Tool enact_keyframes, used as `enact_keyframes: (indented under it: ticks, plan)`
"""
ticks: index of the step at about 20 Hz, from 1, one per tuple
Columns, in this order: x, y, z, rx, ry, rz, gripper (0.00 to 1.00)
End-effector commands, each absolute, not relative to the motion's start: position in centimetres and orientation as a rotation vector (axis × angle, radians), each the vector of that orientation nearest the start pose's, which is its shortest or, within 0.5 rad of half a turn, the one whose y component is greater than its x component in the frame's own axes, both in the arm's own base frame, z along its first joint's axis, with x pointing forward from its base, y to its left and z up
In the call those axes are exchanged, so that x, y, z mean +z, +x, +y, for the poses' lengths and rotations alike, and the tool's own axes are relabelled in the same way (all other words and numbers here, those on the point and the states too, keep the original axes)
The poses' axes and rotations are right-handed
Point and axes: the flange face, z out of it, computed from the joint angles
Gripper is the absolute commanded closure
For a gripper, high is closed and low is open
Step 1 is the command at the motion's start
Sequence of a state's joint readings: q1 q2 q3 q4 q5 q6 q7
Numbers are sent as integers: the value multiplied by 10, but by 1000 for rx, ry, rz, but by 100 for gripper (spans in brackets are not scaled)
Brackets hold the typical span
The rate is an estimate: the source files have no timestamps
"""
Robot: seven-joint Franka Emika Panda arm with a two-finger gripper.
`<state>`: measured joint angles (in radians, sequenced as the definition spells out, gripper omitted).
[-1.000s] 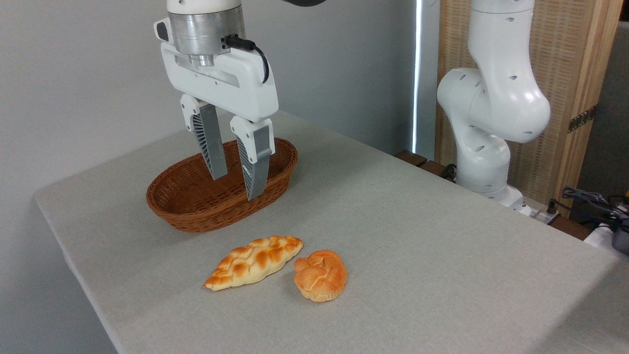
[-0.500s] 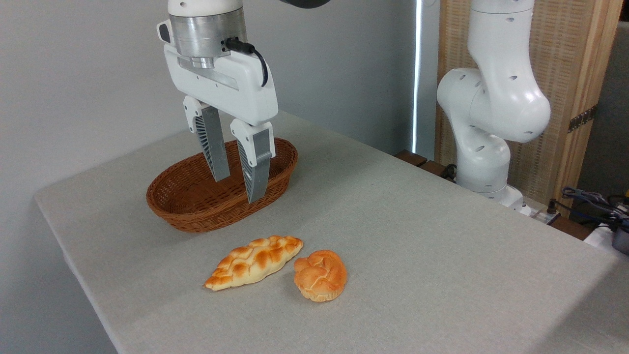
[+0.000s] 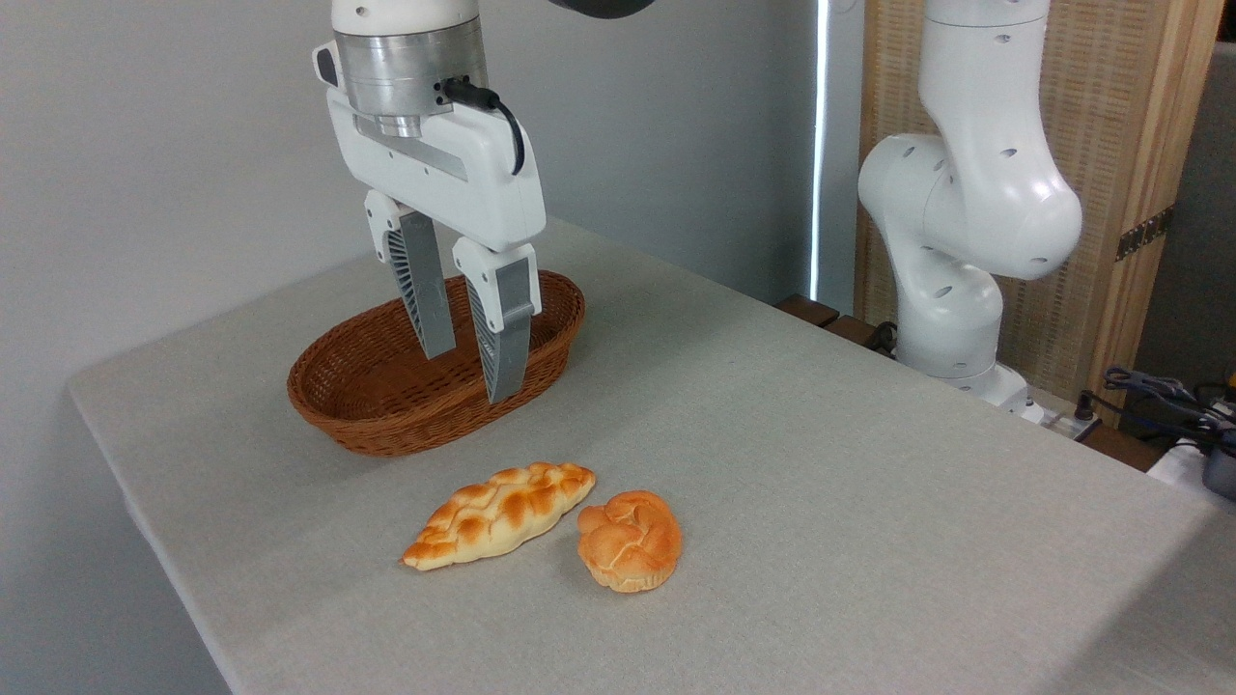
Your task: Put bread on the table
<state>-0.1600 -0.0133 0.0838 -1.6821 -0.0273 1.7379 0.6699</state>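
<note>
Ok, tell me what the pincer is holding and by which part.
Nothing. The pincer hangs open and empty in front of the wicker basket; the bread lies on the table, beside the braided loaf.

Single fixed view — high, oblique, close over the table [image 3: 869, 483]

Support: table [image 3: 821, 463], rectangular, plain light grey fabric-like top.
Back left: brown oval wicker basket [image 3: 386, 410] resting on the surface.
Front centre: braided loaf [image 3: 497, 514], long and pointed, toasted patches, lying flat.
Beside it, right: bread [image 3: 630, 539], round bun with knotted top, just beside the loaf's right end; whether they touch is unclear.
</note>
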Motion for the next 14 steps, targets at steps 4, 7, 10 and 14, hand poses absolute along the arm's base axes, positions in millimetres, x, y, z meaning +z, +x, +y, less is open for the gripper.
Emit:
enact_keyframes:
  ticks: [4,7,10,14]
  plan:
    - [596,563,-42,-88,-2941,1154,0]
    - [592,565,-40,-80,-2948,1146,0]
    - [586,566,-38,-45,-2961,1145,0]
    - [584,566,-42,-38,-2952,1156,0]
